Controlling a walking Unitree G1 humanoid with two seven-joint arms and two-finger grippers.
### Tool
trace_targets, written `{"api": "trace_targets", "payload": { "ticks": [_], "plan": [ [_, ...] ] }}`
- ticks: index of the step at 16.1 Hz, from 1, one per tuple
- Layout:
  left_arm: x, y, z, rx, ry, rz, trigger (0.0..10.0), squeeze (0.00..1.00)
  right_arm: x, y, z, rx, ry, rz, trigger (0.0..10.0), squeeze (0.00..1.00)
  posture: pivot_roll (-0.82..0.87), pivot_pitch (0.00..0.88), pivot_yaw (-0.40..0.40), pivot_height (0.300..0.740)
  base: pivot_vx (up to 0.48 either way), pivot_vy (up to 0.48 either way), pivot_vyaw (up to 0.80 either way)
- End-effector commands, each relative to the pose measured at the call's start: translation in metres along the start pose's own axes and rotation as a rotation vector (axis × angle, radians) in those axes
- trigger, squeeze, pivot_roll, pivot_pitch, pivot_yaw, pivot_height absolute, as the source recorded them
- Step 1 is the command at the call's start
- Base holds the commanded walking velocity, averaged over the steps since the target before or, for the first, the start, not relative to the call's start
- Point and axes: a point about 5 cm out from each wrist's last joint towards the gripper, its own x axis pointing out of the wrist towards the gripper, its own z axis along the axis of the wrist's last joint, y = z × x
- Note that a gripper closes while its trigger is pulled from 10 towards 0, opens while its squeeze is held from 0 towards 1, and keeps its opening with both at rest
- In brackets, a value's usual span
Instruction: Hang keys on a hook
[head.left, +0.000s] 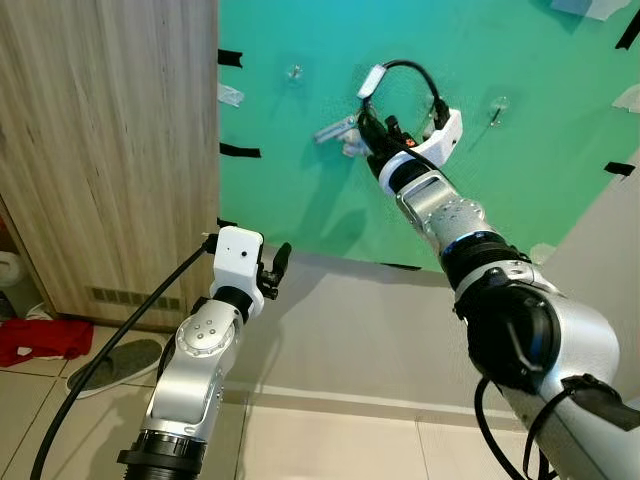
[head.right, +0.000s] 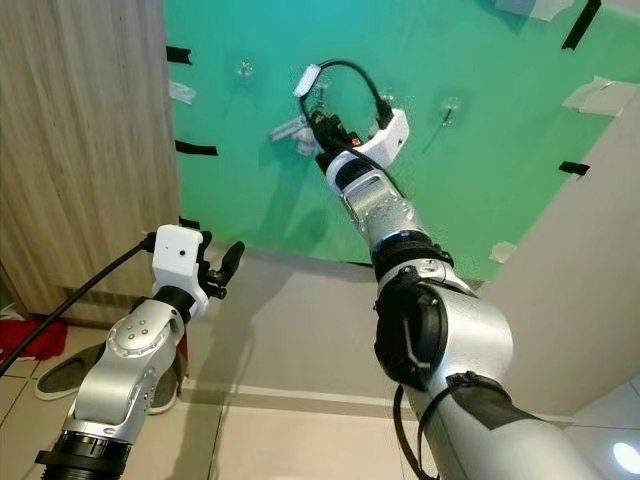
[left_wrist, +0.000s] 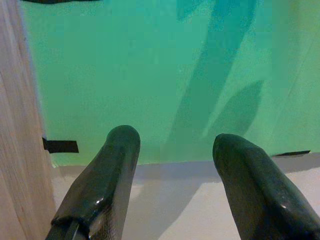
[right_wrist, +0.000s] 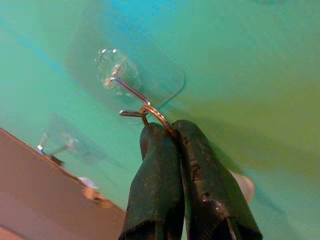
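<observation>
A thin brass-coloured ring (right_wrist: 156, 114) sits pinched at the tips of the right hand (right_wrist: 167, 131), touching the wire hook (right_wrist: 129, 90) just beyond the fingertips. Four clear hooks dot the green wall (head.left: 300, 180). The left hand (left_wrist: 172, 150), fingers spread, hangs low beside a wood panel (head.left: 110, 150).

A green sheet (head.left: 300, 200) is covering the wall, with strips of black tape (head.left: 240, 151) holding its left edge beside a wooden cabinet (head.left: 110, 150). Below, on the tiled floor (head.left: 330, 445), a grey slipper (head.left: 120, 365) is lying next to a crumpled red cloth (head.left: 40, 338) (both at the cabinet's foot).
</observation>
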Motion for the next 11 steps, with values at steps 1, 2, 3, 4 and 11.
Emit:
{"api": "trace_targets", "payload": {
  "ticks": [1,2,3,4,11],
  "plan": [
    [0.000,-0.005,0.003,-0.006,-0.009,-0.012,10.0,0.00,-0.008,-0.020,-0.009,-0.049,0.047,-0.090,10.0,1.00,0.16,0.000,-0.191,0.740,0.000,0.000,0.00],
    [0.000,-0.006,0.004,-0.005,-0.010,-0.014,10.0,0.00,-0.007,-0.017,-0.006,-0.086,0.032,-0.070,10.0,1.00,0.16,0.000,-0.190,0.740,0.000,0.000,0.00],
    [-0.001,-0.006,0.003,-0.004,-0.010,-0.016,10.0,0.00,-0.006,-0.014,-0.003,-0.117,0.019,-0.044,10.0,1.00,0.16,0.000,-0.189,0.740,0.000,0.000,0.00],
    [-0.001,-0.007,0.004,0.002,-0.011,-0.020,10.0,0.00,-0.005,-0.011,0.000,-0.134,0.006,-0.023,10.0,1.00,0.16,0.000,-0.188,0.740,0.000,0.000,0.00],
    [0.000,-0.009,0.004,0.024,-0.015,-0.030,10.0,0.00,-0.005,-0.006,0.005,-0.476,-0.018,0.024,10.0,1.00,0.15,0.000,-0.187,0.740,0.000,0.000,0.00]
  ]
}}
